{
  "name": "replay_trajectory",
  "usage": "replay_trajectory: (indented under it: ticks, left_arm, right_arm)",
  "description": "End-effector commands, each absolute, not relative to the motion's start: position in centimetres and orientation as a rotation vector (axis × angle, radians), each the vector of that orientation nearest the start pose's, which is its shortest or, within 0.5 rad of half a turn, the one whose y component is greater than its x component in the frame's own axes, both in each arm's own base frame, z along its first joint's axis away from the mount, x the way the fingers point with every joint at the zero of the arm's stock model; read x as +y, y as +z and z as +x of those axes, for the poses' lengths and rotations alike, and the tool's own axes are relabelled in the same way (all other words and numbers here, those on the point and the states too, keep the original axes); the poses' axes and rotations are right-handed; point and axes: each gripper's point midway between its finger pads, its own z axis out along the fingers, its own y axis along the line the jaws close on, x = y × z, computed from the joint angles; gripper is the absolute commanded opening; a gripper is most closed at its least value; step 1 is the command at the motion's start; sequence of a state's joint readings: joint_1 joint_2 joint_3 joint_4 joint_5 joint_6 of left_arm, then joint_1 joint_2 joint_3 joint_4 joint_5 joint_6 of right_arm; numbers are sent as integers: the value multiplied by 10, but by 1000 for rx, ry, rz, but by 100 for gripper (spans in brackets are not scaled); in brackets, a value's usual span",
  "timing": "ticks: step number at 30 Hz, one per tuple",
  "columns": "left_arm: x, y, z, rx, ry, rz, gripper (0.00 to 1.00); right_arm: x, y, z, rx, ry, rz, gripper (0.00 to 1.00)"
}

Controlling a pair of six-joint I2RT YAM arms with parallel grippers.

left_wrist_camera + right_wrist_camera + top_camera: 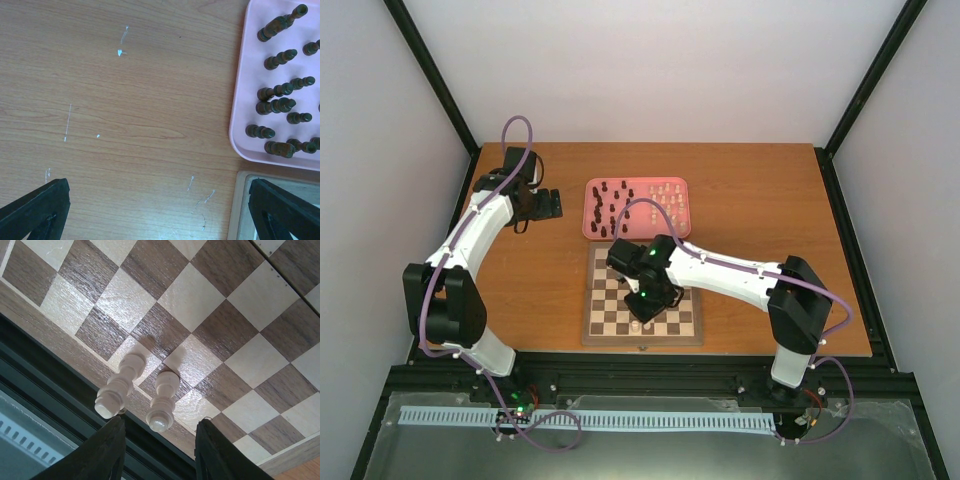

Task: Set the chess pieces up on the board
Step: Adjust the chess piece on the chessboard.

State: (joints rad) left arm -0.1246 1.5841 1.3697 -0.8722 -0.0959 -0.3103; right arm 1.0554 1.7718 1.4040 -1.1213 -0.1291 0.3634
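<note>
Wooden tabletop (pixel 750 190): carries everything.
Board (pixel 605 305): at the near edge, mostly bare.
Pink tray (pixel 241 95): just behind it, stocking unplaced chess pieces (pixel 276 60) (dark left, cream right).
Left claw (pixel 157 215): spread open beside the tray, idle.
Right claw (pixel 159 432): open, straddling one of two cream pieces (pixel 162 400) on the near rank.

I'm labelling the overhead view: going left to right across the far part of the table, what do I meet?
First the left gripper → dark brown pieces → cream-white pieces, both sets in the pink tray.
</note>
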Motion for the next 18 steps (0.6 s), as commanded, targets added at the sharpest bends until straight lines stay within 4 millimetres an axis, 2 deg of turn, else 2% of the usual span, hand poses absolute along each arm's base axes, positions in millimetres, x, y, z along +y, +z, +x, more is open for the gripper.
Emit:
replay_trajectory:
  ticks: [1,7,18]
  left_arm:
    - [-36,172,396,2614,-31,-262,100]
    - [-35,172,395,2615,-30,-264,100]
    - [-35,172,396,2615,-27,-265,100]
  right_arm:
    - [310,88,143,2981,228,-1103,39]
    - [305,80,144,2990,186,-1086,37]
    - [309,76,145,2978,190,-1126,36]
